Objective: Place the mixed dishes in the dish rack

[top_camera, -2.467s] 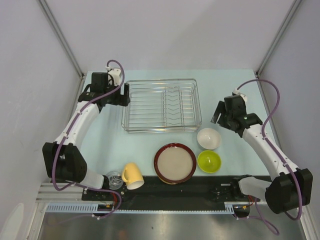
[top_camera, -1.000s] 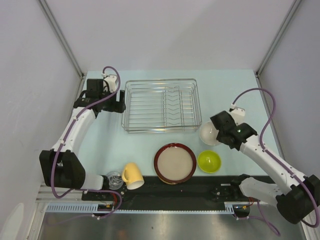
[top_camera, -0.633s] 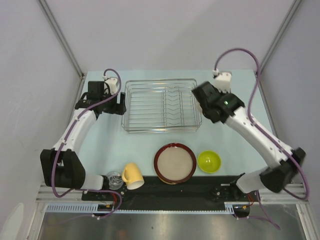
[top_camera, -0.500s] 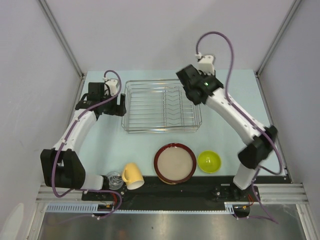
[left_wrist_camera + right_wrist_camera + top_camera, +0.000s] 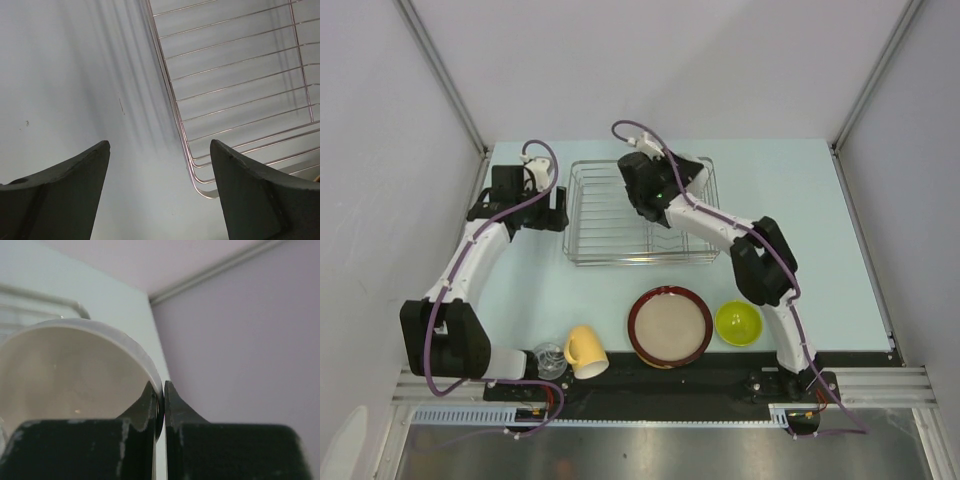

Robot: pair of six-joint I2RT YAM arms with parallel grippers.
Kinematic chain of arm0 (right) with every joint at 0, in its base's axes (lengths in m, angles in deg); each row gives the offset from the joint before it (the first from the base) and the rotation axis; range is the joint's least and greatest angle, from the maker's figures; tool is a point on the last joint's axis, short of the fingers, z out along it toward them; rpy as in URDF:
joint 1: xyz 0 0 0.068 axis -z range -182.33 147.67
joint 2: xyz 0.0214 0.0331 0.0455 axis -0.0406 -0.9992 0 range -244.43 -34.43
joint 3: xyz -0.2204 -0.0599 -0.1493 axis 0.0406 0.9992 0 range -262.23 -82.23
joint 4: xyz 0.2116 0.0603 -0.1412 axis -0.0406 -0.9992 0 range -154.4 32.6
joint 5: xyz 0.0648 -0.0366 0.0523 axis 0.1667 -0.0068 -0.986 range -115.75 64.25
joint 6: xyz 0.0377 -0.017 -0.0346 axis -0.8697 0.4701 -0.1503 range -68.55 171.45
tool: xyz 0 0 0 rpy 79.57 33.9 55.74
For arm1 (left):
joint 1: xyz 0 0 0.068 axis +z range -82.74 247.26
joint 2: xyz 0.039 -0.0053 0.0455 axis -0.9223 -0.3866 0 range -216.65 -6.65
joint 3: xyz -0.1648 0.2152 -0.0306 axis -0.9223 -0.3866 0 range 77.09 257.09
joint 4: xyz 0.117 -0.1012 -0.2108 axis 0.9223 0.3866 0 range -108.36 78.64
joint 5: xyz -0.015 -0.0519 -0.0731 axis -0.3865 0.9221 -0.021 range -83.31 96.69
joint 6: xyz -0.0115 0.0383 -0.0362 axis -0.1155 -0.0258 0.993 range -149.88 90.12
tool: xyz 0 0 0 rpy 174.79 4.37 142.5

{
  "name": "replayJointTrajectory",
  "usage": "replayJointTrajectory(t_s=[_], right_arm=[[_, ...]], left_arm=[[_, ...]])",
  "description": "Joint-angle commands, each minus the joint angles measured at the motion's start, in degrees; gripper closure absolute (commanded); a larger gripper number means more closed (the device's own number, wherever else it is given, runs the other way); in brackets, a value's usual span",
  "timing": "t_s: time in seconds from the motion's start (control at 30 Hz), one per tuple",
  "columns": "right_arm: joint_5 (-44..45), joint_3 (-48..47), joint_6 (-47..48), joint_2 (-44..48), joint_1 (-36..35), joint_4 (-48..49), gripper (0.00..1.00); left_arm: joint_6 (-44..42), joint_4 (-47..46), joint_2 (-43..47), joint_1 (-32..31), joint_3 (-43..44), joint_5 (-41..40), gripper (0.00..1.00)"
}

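**Operator:** What is changing on my right side?

**Spotter:** Your right gripper [image 5: 163,390] is now hanging over the right side of the dish rack [image 5: 640,262], and it is carrying the white bowl [image 5: 70,370]. Its jaws are pinching the bowl's rim and are almost closed, with one finger inside and one outside. A moment ago that bowl was sitting on the table [image 5: 770,200] just off the rack's front right corner. That spot is showing bare now, so you are no longer reaching. You are bringing the bowl across.

**Operator:** So the first dish is going in?

**Spotter:** I am judging so. No other dish is lying in the rack yet. Whether the bowl is touching the wires I cannot tell, because your arm is hiding most of it from above.

**Operator:** And what is my left side doing?

**Spotter:** Your left gripper [image 5: 157,145] is waiting just outside the rack's left wall, with its jaws spread wide and holding nothing. It is sitting where it was a second ago.

**Operator:** What is still waiting for you to call?

**Spotter:** The red-rimmed plate [image 5: 669,326] and the lime-green bowl [image 5: 738,322] are lying in front of the rack. The yellow mug [image 5: 584,351] and the clear glass [image 5: 548,358] are standing further out, beyond its front left corner. All four are staying exactly where they were. I am not making out a second plate on its own.
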Motion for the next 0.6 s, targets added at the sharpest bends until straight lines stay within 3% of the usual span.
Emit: replayJointTrajectory(t_s=[0.0,0.07,0.27,0.57], right_arm=[[20.51,-0.94,81.49,-4.55,2.59,101.31,1.00],[20.52,0.28,77.22,-5.10,2.25,97.27,1.00],[20.61,-3.33,75.99,-7.65,2.24,93.93,1.00],[20.78,3.53,75.19,-7.39,-0.22,92.77,1.00]], left_arm=[[0.14,-1.69,2.25,0.74,-0.55,1.63,0.14],[0.14,-1.95,2.51,0.83,-0.72,1.63,0.14],[-0.30,-1.96,3.04,1.80,-1.60,1.45,0.14],[0.05,-2.22,2.87,2.15,-1.78,1.89,0.14]])
